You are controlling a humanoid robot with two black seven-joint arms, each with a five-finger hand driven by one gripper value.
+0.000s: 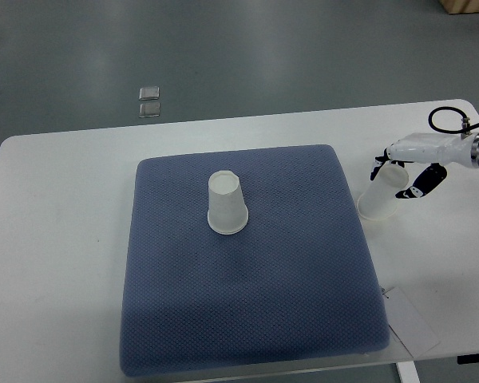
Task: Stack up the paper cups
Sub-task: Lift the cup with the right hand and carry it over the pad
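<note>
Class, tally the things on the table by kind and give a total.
Paper cups: 2, one upside down on the mat, one held by the right hand
Blue mat: 1
Paper sheet: 1, at the table's near right edge
Total: 4

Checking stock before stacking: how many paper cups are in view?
2. One paper cup stands upside down on the blue mat; the other is held by the right robot hand, beside the mat.
</note>
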